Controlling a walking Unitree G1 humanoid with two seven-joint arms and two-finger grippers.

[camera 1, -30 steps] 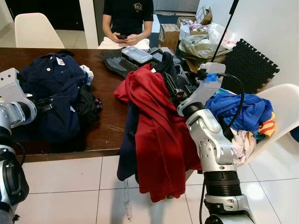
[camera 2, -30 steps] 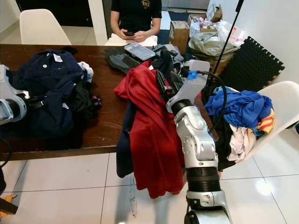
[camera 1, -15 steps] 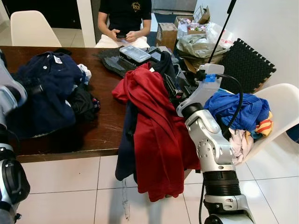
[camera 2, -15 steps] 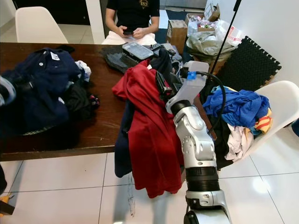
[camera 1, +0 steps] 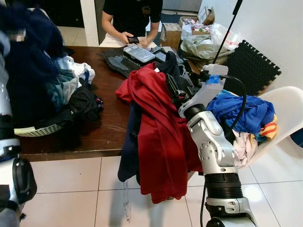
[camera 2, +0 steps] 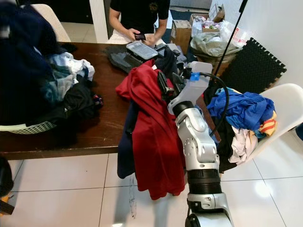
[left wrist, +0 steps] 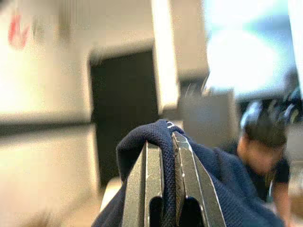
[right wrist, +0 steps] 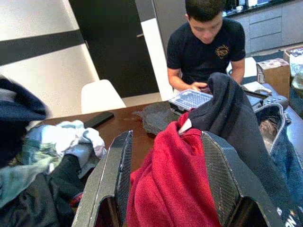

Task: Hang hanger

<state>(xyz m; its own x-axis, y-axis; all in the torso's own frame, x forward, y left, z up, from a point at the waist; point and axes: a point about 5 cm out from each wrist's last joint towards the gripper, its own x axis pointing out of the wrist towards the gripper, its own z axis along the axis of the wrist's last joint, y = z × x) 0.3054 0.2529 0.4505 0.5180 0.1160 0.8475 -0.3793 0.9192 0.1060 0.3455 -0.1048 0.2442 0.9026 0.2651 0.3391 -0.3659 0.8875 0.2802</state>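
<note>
A dark wooden table (camera 1: pixel 106 127) stands in front of you. At its left end sits a white laundry basket (camera 1: pixel 35 130) heaped with clothes, a black garment (camera 1: pixel 83 101) spilling over its side. At the far edge a seated person (camera 1: pixel 132 19) holds a phone, with a clear case (camera 1: pixel 138 53) and grey mats before them. To your right a white chair (camera 1: pixel 289 109) is piled with a blue garment (camera 1: pixel 246 111) and other laundry, and a black foam mat (camera 1: pixel 251 66) leans on the wall behind it.

Your right gripper (right wrist: pixel 168 189) stands with fingers spread wide, and the red garment (camera 1: pixel 158 137) bunches up between them; the pictures do not show whether the pads press on it. That garment hangs from the table's near right corner down toward the tiled floor (camera 1: pixel 66 194), over a dark blue one (camera 1: pixel 128 151), with a black garment (right wrist: pixel 232 118) draped just behind. No hanger can be made out under the cloth.

Your left gripper (left wrist: pixel 163 142) is raised high at the left, its fingers pinched narrow on a fold of a navy garment (camera 1: pixel 26 61), which blocks your sight of the table's left end.

The floor on the near side of the table offers open room.
</note>
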